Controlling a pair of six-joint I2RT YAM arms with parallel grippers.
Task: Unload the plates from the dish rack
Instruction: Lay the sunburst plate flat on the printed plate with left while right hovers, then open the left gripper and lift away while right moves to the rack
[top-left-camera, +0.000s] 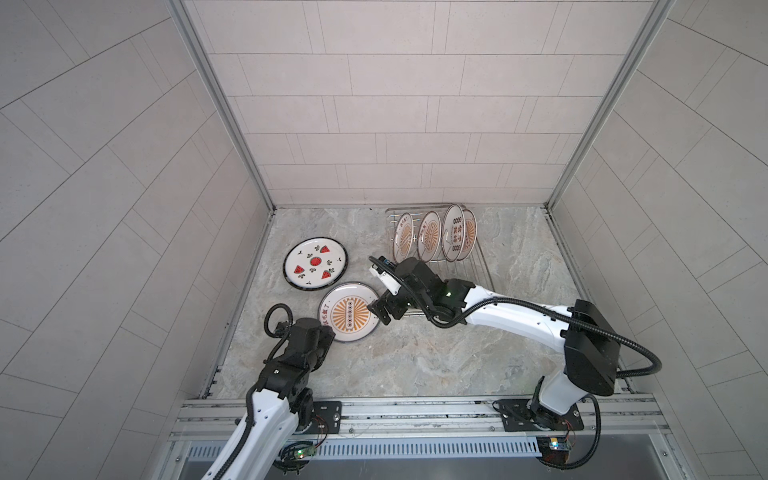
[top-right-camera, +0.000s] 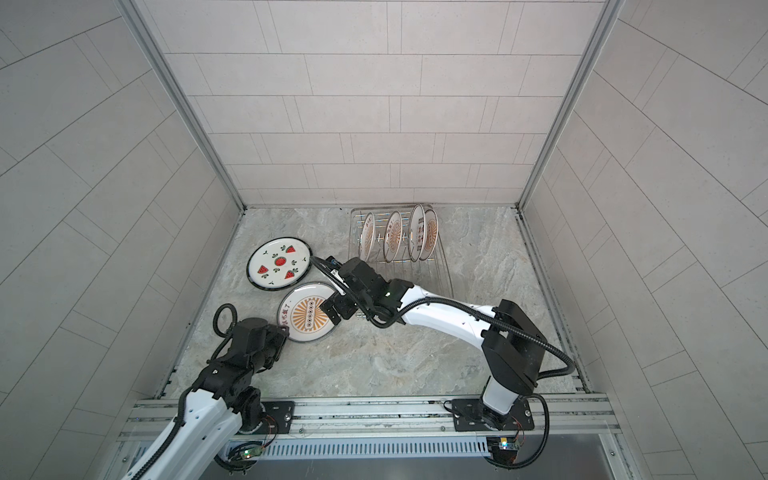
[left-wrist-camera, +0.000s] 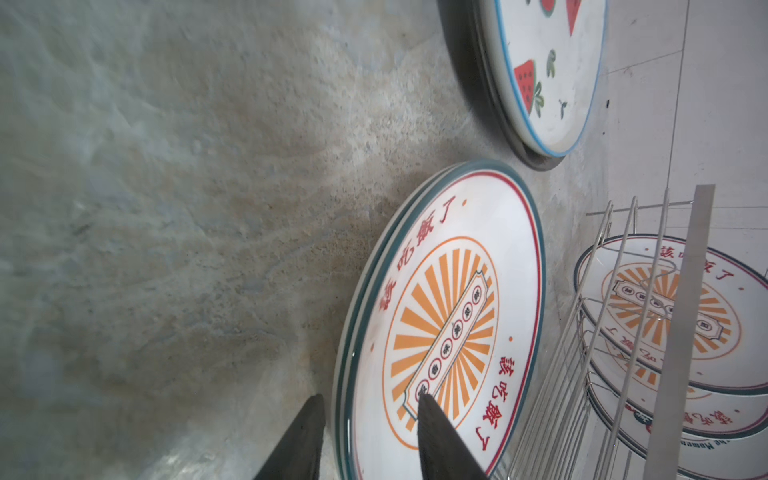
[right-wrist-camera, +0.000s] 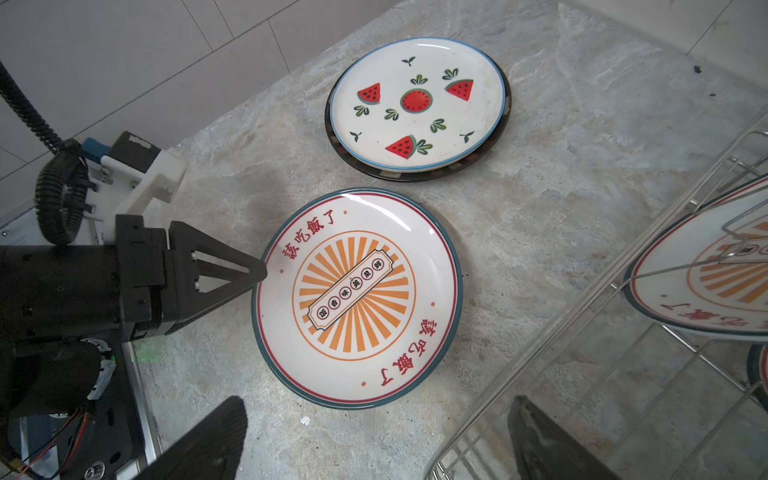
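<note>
We log the watermelon plate (top-left-camera: 315, 263) flat on the table (top-left-camera: 415, 365). We judge the sunburst plate (top-left-camera: 349, 312) beside it is at set-down. The left gripper (left-wrist-camera: 368, 398) sits half-spread astride its rim; pinch unclear. The right gripper (right-wrist-camera: 378, 401) is wide and empty. Next: reach the rack (top-left-camera: 465, 270), where four plates (top-left-camera: 429, 236) stand upright. The left wrist view shows a doubled rim there; top views don't.
</note>
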